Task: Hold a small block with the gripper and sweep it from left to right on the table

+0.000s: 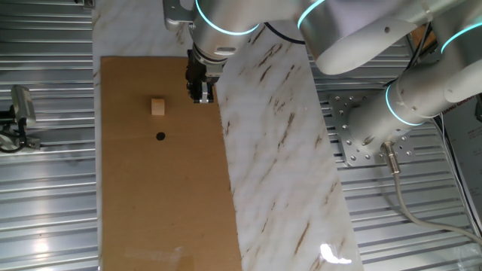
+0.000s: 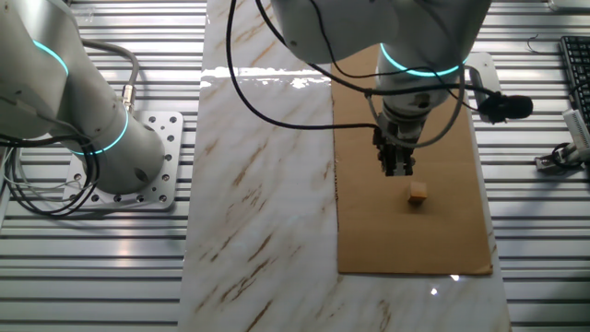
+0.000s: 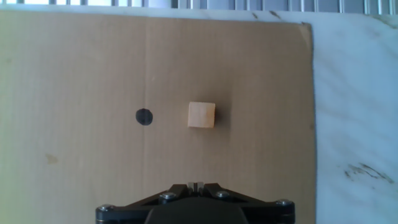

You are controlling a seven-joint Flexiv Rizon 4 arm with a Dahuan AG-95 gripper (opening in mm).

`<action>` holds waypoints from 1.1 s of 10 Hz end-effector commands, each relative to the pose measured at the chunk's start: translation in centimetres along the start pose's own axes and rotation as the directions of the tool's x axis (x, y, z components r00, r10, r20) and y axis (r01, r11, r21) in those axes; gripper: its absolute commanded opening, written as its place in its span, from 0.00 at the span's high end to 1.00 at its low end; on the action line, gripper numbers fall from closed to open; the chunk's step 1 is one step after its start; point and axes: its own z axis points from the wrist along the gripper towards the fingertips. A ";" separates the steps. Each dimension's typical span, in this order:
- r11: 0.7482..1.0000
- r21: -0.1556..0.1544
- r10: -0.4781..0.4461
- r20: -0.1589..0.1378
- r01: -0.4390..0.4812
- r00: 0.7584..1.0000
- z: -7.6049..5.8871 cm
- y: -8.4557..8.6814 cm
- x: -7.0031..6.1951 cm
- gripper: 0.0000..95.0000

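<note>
The small block (image 1: 157, 107) is a pale tan wooden cube resting on the brown panel of the table (image 1: 135, 203). It also shows in the other fixed view (image 2: 418, 193) and in the hand view (image 3: 201, 115). My gripper (image 1: 202, 96) is narrow and black, hanging from the silver-white arm with a cyan ring. It is above the brown panel near the seam with the marble, to the right of the block and apart from it. In the other fixed view the gripper (image 2: 398, 168) is just beyond the block. In the hand view the fingertips (image 3: 196, 185) are pressed together with nothing between them.
A small black round dot (image 1: 160, 136) lies on the brown panel near the block, also in the hand view (image 3: 143, 116). The white marble panel (image 1: 279, 150) adjoins on the right. The base of my arm (image 1: 422, 98) stands on the ribbed grey metal surround (image 1: 45, 188).
</note>
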 end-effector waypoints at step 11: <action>1.000 -0.010 -0.004 0.008 0.004 1.000 0.2 -0.2 -0.1 1.00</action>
